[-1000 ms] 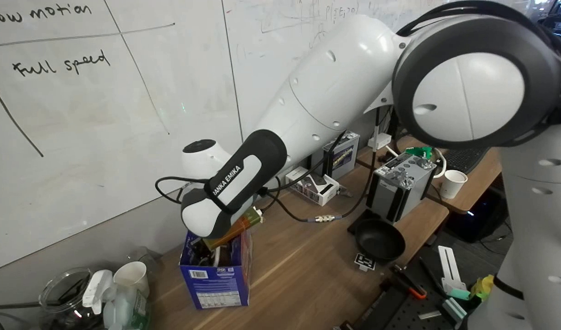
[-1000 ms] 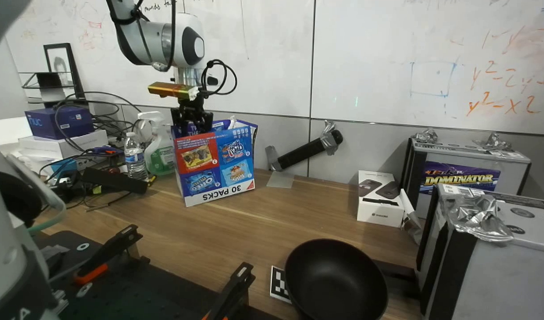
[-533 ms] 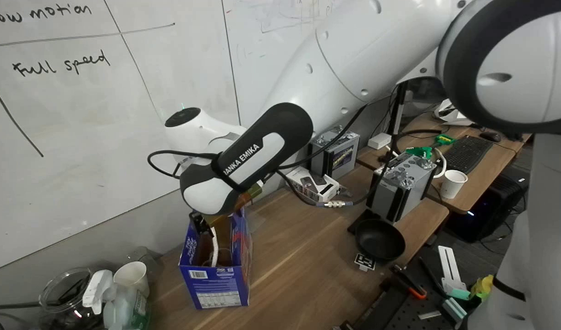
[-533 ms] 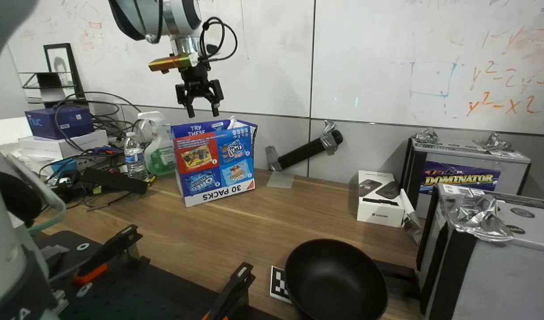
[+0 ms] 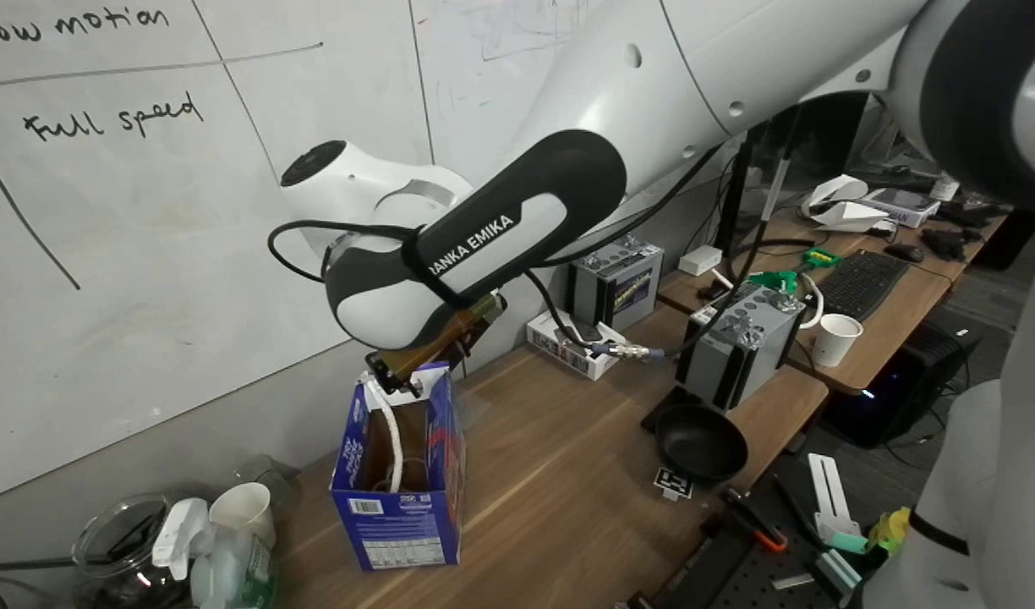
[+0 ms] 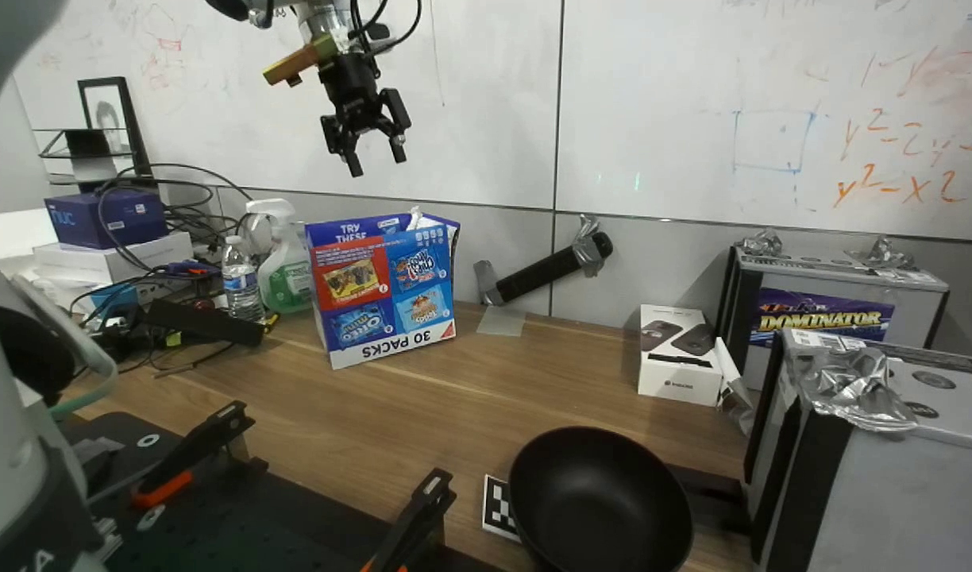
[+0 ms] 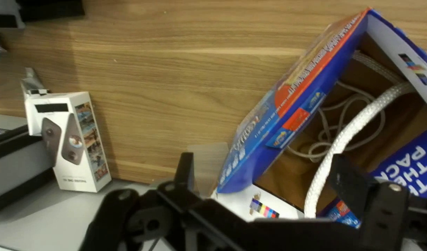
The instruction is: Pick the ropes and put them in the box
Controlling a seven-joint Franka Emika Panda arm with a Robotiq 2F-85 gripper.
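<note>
Wrist view | thick rope [image 7: 351,130] and thin cord [image 7: 383,121] inside box [image 7: 274,118], right | gripper [image 7: 261,167] parted, holding nothing | placing step apparently done; next: retreat without snagging thick rope

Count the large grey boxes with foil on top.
2, each in both exterior views: the DOMINATOR-labelled box, nearer the whiteboard, and a second box beside the black pan. Others may be hidden.
</note>
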